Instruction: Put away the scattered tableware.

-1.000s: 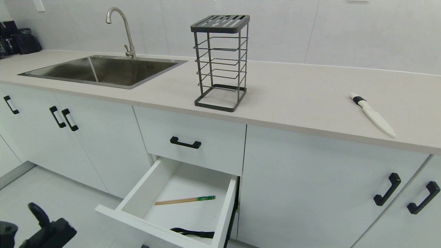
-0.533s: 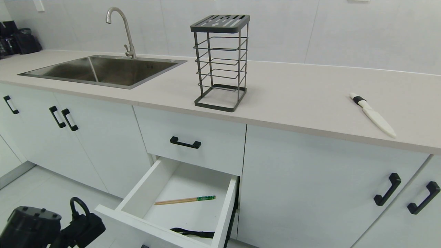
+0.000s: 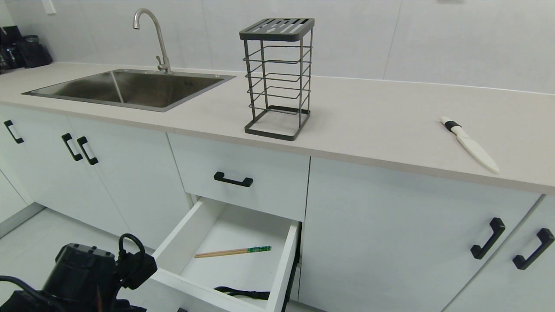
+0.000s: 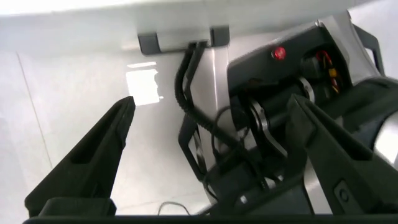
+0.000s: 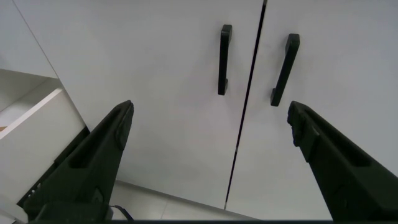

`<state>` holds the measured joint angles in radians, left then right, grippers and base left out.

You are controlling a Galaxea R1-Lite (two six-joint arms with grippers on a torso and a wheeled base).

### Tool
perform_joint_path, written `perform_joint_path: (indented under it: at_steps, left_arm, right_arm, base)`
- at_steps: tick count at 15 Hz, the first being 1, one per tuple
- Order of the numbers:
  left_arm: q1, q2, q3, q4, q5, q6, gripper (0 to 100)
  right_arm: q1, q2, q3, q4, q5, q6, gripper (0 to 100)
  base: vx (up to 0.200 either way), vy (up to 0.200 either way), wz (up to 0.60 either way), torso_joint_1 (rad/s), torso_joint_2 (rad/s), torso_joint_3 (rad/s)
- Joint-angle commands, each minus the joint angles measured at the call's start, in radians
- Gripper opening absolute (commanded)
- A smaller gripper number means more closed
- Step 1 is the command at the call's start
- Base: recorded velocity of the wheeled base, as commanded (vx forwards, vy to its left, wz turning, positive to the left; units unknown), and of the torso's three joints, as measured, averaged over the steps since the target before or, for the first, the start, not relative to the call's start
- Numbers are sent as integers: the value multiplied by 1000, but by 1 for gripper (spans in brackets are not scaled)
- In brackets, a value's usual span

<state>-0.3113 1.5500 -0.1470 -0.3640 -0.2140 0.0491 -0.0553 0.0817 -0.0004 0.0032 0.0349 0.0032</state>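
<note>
Currently: white knife with a black collar on its handle [image 3: 469, 144] lies flat on the pale desk [image 3: 368, 117], far right, tip close to the front edge. It is well apart from the black wire rack [image 3: 278, 78], with bare desk between the two. The rack stands upright just behind the front edge, to the right of the steel sink [image 3: 130, 89]. Below the rack, the white lower drawer [image 3: 284, 260] is pulled out. A pair of wooden chopsticks with green ends [image 3: 233, 251] lies on its floor, apart from the walls. The left arm [image 3: 82, 275] sits low beside the drawer's front left corner. On the left hand [image 4: 211, 106], fingers are spread wide, holding nothing. On the right hand [image 5: 211, 107], fingers are also spread wide with nothing between them. It faces two white cabinet doors with black handles [image 5: 224, 59], next to the drawer's side.
</note>
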Motion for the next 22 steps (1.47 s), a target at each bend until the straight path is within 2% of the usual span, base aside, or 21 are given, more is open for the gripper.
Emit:
perform_joint_path:
  at_steps: [1,4,12,18,22]
  left_arm:
    - [-25,65,1,-24,4,-2,100]
    - [-49,93,-3,-39,4,-2,100]
    - [-46,209,-2,-222,16,-3,100]
    - [-46,262,-25,-273,16,-3,100]
    - [-37,295,-75,-279,16,-6,100]
  right_arm:
    - [0,3,0,0,0,0,100]
    - [0,3,0,0,0,0,100]
    - [0,3,0,0,0,0,100]
    - [0,3,-1,0,0,0,100]
    - [0,3,-1,0,0,0,100]
  base:
    - [0,0,0,0,0,0]
    - [0,0,0,0,0,0]
    - [0,0,0,0,0,0]
    - [0,0,0,0,0,0]
    - [0,0,0,0,0,0]
